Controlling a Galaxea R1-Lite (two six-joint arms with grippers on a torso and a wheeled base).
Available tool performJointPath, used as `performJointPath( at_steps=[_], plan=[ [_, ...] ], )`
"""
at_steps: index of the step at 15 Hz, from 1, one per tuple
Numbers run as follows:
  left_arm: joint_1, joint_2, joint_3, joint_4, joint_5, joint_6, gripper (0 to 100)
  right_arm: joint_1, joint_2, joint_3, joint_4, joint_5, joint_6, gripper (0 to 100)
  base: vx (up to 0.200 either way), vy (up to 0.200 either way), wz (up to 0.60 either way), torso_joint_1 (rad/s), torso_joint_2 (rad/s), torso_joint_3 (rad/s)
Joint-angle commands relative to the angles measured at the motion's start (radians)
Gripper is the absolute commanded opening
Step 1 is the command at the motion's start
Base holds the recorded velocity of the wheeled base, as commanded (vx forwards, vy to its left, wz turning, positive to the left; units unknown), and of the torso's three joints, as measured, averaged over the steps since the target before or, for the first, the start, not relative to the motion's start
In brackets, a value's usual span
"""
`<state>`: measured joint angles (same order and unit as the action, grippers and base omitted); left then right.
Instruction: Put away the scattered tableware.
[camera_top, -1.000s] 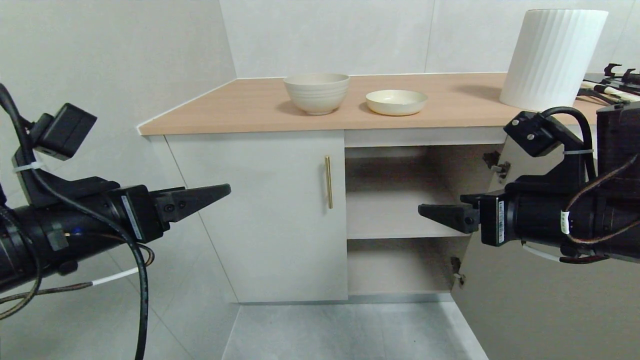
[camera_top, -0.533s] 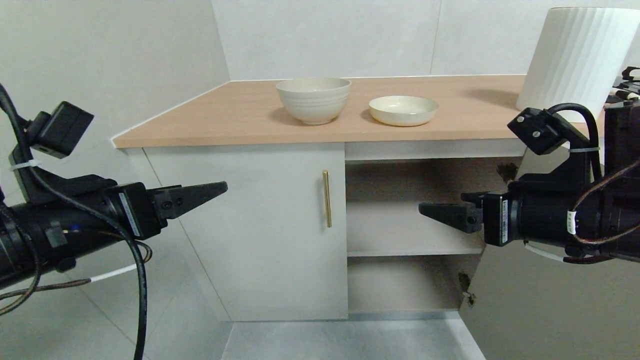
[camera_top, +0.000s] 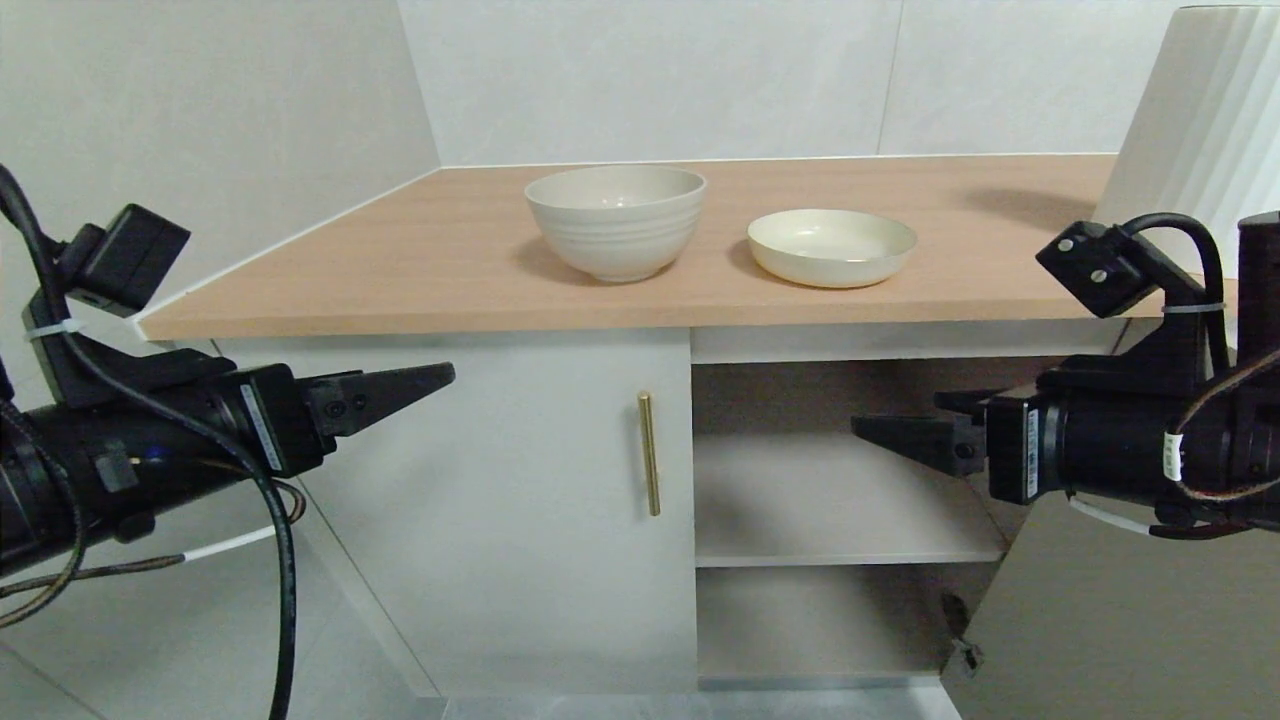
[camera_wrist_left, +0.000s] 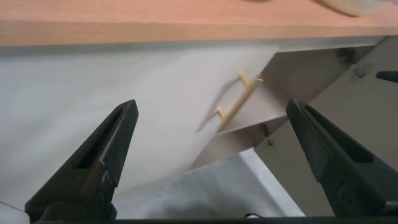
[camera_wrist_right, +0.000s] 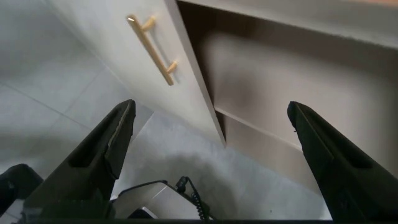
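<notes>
A ribbed cream bowl (camera_top: 616, 220) and a shallow cream dish (camera_top: 831, 246) stand side by side on the wooden countertop (camera_top: 420, 270), the dish to the right. Both arms hang below counter height, in front of the cabinet. My left gripper (camera_top: 432, 380) is out before the closed left door, and its wide-spread fingers hold nothing in the left wrist view (camera_wrist_left: 211, 107). My right gripper (camera_top: 872, 432) is level with the open right compartment, open and bare as well (camera_wrist_right: 211, 106).
The left cabinet door has a brass handle (camera_top: 648, 452). In the open right compartment a bare shelf (camera_top: 830, 500) sits above a lower space, and its door (camera_top: 1100, 620) is swung out to the right. A tall white ribbed cylinder (camera_top: 1210, 120) stands on the counter's right end.
The whole head view has shifted: the counter and cabinet look larger and nearer, so the camera has moved in. Bowl and dish keep their places on the counter. Both grippers stay open.
</notes>
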<state>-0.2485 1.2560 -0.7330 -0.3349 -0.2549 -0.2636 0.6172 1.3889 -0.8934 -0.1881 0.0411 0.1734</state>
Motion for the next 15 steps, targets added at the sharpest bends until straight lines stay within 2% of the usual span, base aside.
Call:
performJointPath(
  at_steps=[1,8,12,15],
  plan=[
    [0.0,-0.004,0.001,0.002,-0.001,0.0,100,0.001,-0.024,0.007,-0.001,0.01,0.0,100,0.0,0.0,0.0,0.0,0.0,0.0],
    [0.0,0.007,0.001,0.0,-0.003,-0.002,100,-0.001,-0.022,0.008,-0.001,0.017,-0.002,100,0.0,0.0,0.0,0.005,-0.02,-0.014],
    [-0.002,0.008,0.001,-0.001,-0.004,-0.003,100,-0.005,-0.025,0.013,-0.001,0.017,-0.003,100,0.0,0.0,0.0,0.082,-0.27,-0.272],
    [-0.002,0.023,0.003,-0.004,-0.004,-0.003,100,-0.005,-0.022,0.013,-0.001,0.017,-0.014,100,0.0,0.0,0.0,0.133,-0.55,-0.313]
  ],
)
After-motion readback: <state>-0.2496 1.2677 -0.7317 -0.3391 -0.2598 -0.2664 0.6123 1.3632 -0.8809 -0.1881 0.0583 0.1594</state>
